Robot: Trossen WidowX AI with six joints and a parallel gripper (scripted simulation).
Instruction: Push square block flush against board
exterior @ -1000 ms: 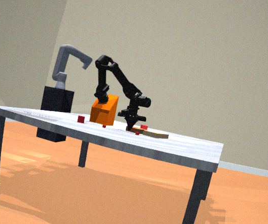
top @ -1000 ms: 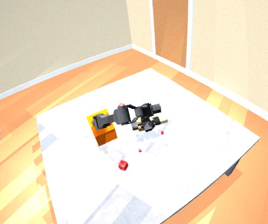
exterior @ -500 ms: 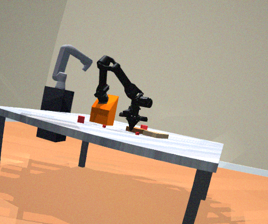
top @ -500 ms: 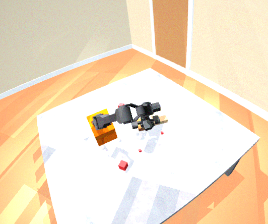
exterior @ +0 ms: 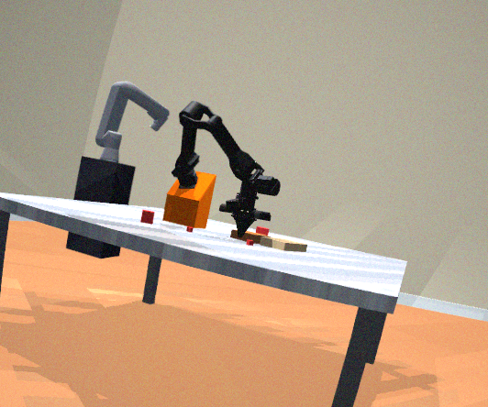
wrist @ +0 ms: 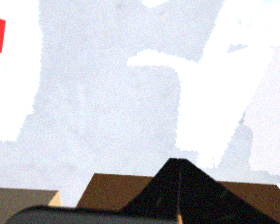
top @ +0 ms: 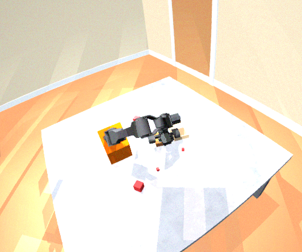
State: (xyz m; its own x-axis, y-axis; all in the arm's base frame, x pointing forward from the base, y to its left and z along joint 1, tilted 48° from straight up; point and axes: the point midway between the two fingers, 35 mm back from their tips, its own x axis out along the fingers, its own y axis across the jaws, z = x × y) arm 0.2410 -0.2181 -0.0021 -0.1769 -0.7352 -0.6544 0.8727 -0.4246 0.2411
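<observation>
My gripper (top: 167, 143) (exterior: 241, 236) (wrist: 178, 160) is shut and points down, low at the table, holding nothing. A darker brown wooden piece (top: 159, 144) (exterior: 252, 236) (wrist: 116, 187) lies flat right at the fingertips; the fingers cover part of it in the wrist view. A light tan wooden piece (top: 181, 137) (exterior: 284, 244) (wrist: 21, 201) lies flat beside it, to the right in the top and exterior views and at the bottom left in the wrist view. There a strip of table shows between the two. Their full outlines are hidden, so I cannot tell surely which is block and which board.
A small red cube (top: 183, 149) (exterior: 249, 242) lies close to the wooden pieces. Another small one (top: 158, 169) (exterior: 190, 229) and a larger one (top: 138, 186) (exterior: 147, 216) lie farther off. A red block (top: 136, 118) (exterior: 262, 231) lies behind the arm. An orange box (top: 120, 154) (exterior: 181, 211) supports the arm.
</observation>
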